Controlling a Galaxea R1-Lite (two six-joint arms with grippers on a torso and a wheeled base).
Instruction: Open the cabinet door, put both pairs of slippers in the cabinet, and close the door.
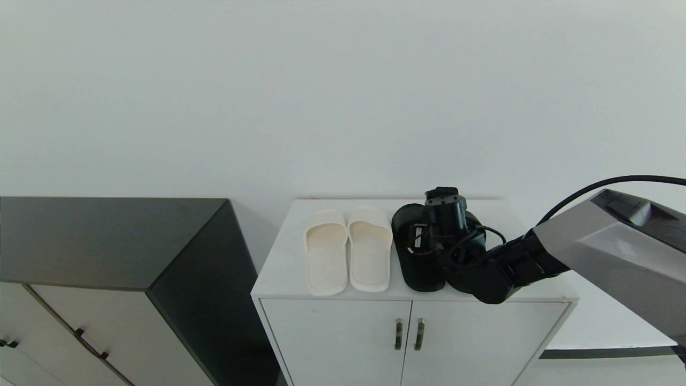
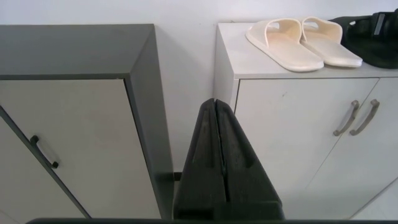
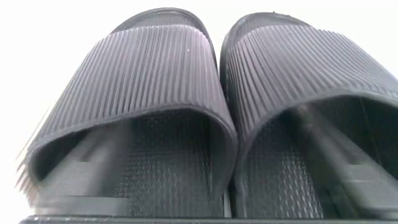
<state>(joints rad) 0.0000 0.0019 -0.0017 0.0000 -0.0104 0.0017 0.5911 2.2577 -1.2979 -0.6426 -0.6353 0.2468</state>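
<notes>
Your right gripper (image 1: 429, 236) is sitting wide, one finger (image 3: 74, 174) lying inside each black slipper (image 1: 417, 271) atop the cabinet (image 1: 278, 268); your left gripper (image 2: 219, 155) is hanging closed.

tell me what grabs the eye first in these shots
The right gripper hangs over the black slippers on the right of the white cabinet top, jaws open at the straps. The cream slippers lie beside them to the left, and the doors below are shut.
</notes>
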